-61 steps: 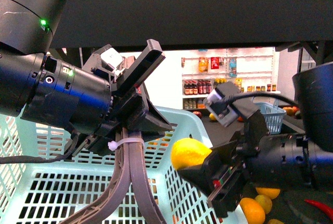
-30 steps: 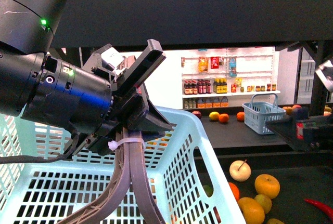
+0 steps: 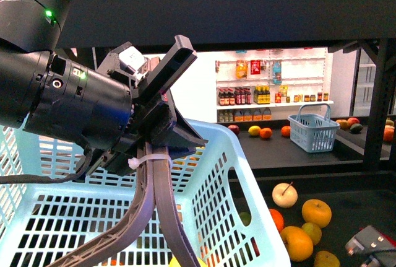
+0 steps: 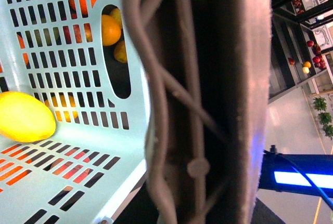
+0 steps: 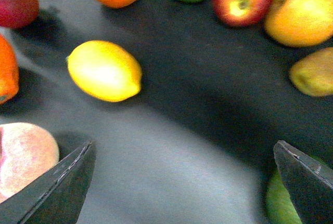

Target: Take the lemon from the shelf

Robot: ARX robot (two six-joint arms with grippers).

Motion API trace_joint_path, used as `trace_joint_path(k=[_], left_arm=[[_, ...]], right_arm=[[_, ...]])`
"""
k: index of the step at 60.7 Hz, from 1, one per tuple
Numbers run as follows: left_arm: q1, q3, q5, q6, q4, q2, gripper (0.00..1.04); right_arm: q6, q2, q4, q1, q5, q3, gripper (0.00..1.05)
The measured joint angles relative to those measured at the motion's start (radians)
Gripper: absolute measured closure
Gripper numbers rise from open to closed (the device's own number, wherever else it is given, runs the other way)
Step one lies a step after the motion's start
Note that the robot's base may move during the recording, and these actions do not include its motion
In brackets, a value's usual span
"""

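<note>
Mint-green basket (image 3: 250, 174) fills the near left, held up by its grey-brown handle (image 3: 162, 211), on which the left gripper (image 3: 168, 115) is clamped. A lemon (image 4: 23, 116) lies inside the basket, on the slotted floor against a wall. To the right of the basket, a pale apple (image 3: 284, 194) and yellow-orange fruit (image 3: 297, 243) sit on the lower deck of the black shelf (image 3: 260, 16). The right gripper (image 5: 179, 182) hovers low over the dark deck, its jaws spread wide and empty. A second lemon (image 5: 104, 70) lies on the deck ahead of its fingertips, touching none of the fruit around it. Far behind stand white shelves (image 3: 272, 87) of bottles and a small blue basket (image 3: 311, 132).
</note>
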Motion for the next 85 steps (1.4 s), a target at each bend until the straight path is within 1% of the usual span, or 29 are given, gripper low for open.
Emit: trace_joint_path(k=[16,32,39,57,79,80,85], left_arm=[[0.000,0.000,0.000,0.000,0.000,0.000,0.92],[0.000,0.000,-0.001,0.000,0.000,0.000,0.92],[0.000,0.000,0.000,-0.001,0.000,0.000,0.92],[0.000,0.000,0.000,-0.001,0.000,0.000,0.92],[0.000,0.000,0.000,-0.001,0.000,0.000,0.92],[0.000,0.000,0.000,-0.001,0.000,0.000,0.92],[0.000,0.000,0.000,-0.001,0.000,0.000,0.92]], right_arm=[[-0.025,0.135,-0.004,0.118,0.036,0.135,0.02],[-0.020,0.251,-0.012,0.180,0.061,0.264,0.02],[-0.018,0.315,-0.037,0.206,0.064,0.351,0.02],[-0.019,0.408,-0.102,0.229,0.085,0.506,0.02],[-0.014,0.472,-0.149,0.246,0.097,0.603,0.02],[-0.012,0.474,-0.154,0.248,0.100,0.608,0.04],[-0.012,0.482,-0.173,0.251,0.101,0.618,0.20]])
